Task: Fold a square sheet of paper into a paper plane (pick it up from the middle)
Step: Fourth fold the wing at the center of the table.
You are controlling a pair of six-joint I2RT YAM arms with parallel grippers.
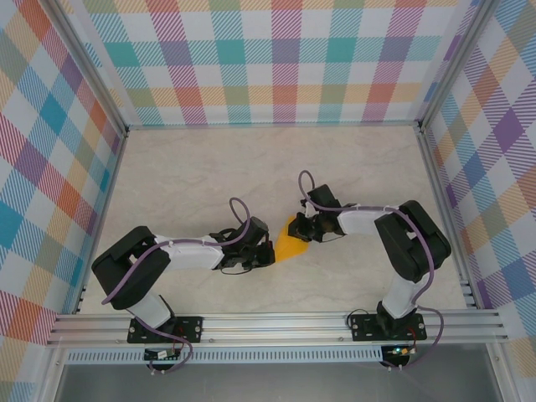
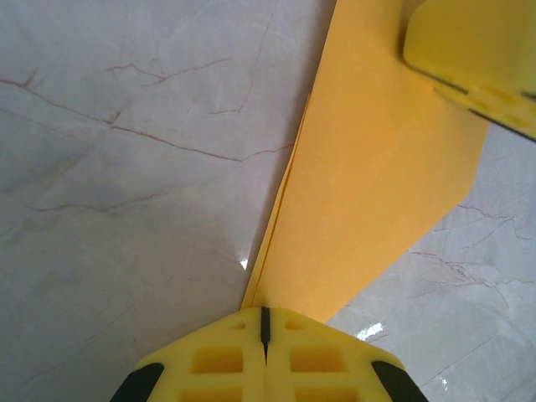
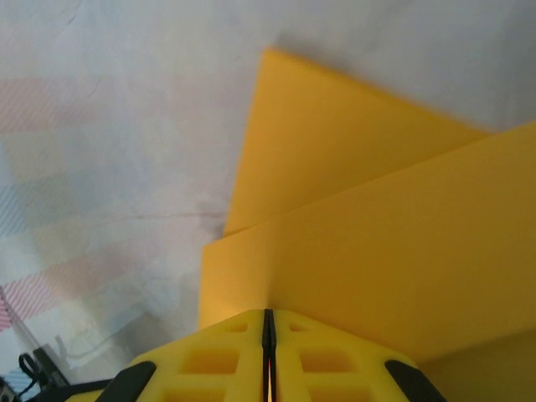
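Left gripper [image 2: 265, 322] is pinched shut on the narrow tip of the square sheet of paper [image 2: 368, 193], a creased orange wedge at the table's [image 1: 209, 167] middle. Right gripper [image 3: 268, 322] clamps its wider end. Probably light, limp and easily torn, so grip the layered folds.

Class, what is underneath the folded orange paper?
The pale veined table spreads beneath the paper, pinched by the left gripper and right gripper. The patch directly under it is covered.
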